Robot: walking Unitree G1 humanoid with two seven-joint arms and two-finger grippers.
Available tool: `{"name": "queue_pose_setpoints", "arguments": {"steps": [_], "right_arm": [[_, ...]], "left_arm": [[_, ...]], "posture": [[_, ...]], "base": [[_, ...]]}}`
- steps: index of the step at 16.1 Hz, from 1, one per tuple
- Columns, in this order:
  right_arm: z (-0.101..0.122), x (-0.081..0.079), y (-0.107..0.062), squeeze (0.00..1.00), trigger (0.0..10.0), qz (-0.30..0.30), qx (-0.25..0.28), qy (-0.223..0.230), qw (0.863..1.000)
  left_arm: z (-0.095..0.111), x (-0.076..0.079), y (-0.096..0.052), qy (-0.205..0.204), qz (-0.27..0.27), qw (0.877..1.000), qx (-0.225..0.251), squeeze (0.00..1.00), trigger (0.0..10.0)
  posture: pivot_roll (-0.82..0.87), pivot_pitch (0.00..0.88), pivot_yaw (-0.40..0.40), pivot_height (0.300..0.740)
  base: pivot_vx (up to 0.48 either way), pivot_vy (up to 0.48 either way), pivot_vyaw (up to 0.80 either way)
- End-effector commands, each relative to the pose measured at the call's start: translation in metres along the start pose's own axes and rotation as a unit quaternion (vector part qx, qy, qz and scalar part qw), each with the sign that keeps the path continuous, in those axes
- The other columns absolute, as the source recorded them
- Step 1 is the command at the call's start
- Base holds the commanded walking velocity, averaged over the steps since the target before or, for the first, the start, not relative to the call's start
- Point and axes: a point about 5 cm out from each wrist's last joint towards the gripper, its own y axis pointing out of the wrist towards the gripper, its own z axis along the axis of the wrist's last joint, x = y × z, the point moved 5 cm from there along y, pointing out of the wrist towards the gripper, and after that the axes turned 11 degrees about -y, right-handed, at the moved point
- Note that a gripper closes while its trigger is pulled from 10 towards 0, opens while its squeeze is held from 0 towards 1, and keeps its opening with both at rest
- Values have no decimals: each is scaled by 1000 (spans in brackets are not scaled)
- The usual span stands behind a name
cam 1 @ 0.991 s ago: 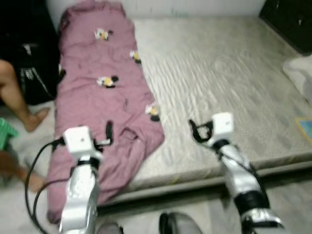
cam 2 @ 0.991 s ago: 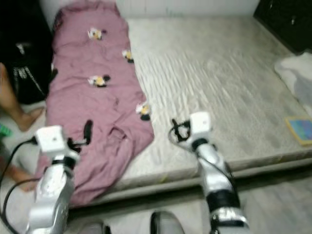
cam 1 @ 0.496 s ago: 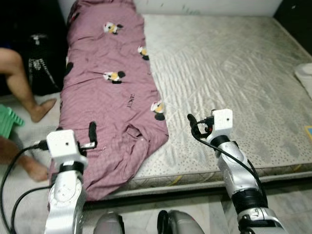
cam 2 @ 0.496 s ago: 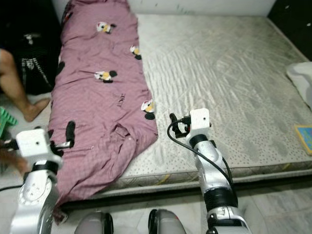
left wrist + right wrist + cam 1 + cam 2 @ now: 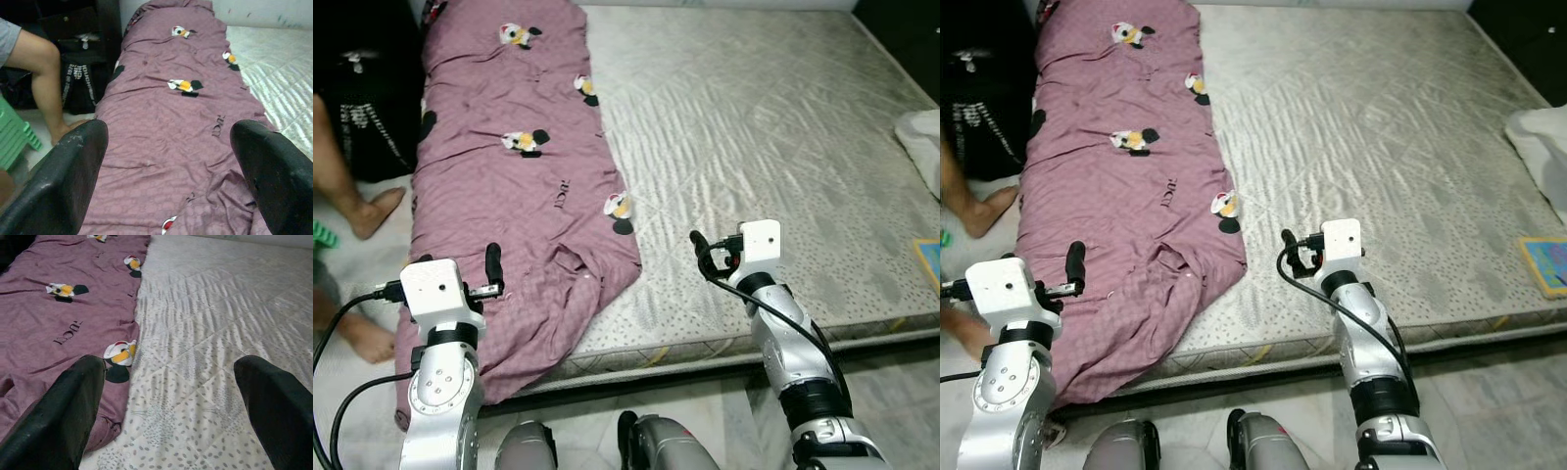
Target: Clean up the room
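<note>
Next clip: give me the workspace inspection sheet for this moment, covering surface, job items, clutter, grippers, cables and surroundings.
Surface: bare grey quilted mattress, low on the floor.
Job's things: purple cartoon-print sheet lies along the mattress's left side, its near end rumpled and hanging over the edge.
Clutter: white cloth at the far right; a colourful flat item near the right edge, too cut off to identify.
Grippers: left gripper open above the sheet's near end; right gripper open above the mattress beside the sheet's edge. Neither holds anything.
Cables: black cables loop from the left wrist and along the right forearm.
Surroundings: a person's legs, a black bag, a green stool.
</note>
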Motion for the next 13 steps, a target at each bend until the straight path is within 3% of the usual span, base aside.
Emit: {"name": "queue_pose_setpoints", "arguments": {"steps": [1,5,8,11,13], "right_arm": [[-4,6,-5,0,10000,-7,-8,-2,1000],[-7,9,-8,0,10000,-14,-13,0,1000],[-6,11,-13,0,10000,-23,-2,4,1000],[-6,13,-19,0,10000,-28,3,7,1000],[-10,12,-20,0,10000,-31,3,19,999]], "left_arm": [[-2,-1,-2,5,0,1000,-7,0,10000],[-5,-1,-3,-13,2,1000,-15,0,10000],[-2,-9,-9,25,17,1000,0,0,10000],[0,-7,-12,39,2,999,3,0,10000],[-13,-12,-13,50,13,999,-8,0,10000]], "posture": [[5,183,-52,740],[3,175,-43,740],[6,145,-21,740],[6,126,-16,740],[9,76,-12,740]], "base": [[0,0,-800],[0,0,-800],[0,0,-713],[0,0,0],[0,0,0]]}}
